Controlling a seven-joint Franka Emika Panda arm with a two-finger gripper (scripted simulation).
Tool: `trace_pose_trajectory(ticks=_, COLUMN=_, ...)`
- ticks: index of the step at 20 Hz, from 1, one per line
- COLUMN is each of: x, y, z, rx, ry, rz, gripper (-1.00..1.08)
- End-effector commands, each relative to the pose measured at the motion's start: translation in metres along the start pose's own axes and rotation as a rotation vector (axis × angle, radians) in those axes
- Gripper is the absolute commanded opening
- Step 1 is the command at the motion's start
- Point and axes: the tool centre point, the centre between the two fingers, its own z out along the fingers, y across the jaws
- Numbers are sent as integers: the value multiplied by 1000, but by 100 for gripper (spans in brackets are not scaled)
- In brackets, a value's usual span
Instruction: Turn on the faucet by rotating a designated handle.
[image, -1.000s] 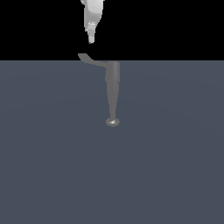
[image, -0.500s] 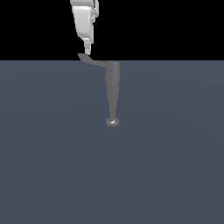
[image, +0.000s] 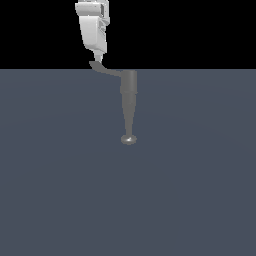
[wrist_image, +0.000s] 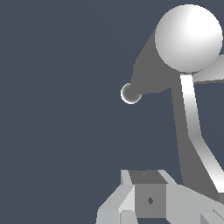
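Observation:
The dull-grey faucet (image: 128, 85) stands on the dark floor, its long spout running toward the camera to a rounded disc tip (image: 128, 140). The thin flat handle (image: 106, 69) sticks out from the body toward the exterior view's left. My white gripper (image: 99, 60) hangs above the handle's paddle end, its fingertips down at it; the fingers look closed together and hold nothing. In the wrist view the faucet's top shows as a pale ball (wrist_image: 189, 38), with the spout tip (wrist_image: 130, 93), the handle (wrist_image: 194, 127) and my gripper (wrist_image: 148, 203).
A flat dark blue-grey floor (image: 60, 190) spreads around the faucet. A black background lies behind it. Nothing else shows.
My gripper has come down and shifted toward the exterior view's left, from above the handle to its paddle end. The handle has not visibly turned.

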Motion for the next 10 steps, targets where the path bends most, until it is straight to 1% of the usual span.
trace_pose_trajectory(ticks=1, x=0, y=-1, z=0, rx=1, ry=1, rz=3, gripper=-100)
trace_pose_trajectory(ticks=3, x=0, y=0, z=0, rx=1, ry=1, rz=2, gripper=-100)
trace_pose_trajectory(ticks=10, x=0, y=16, z=0, rx=1, ry=1, rz=2, gripper=-100)
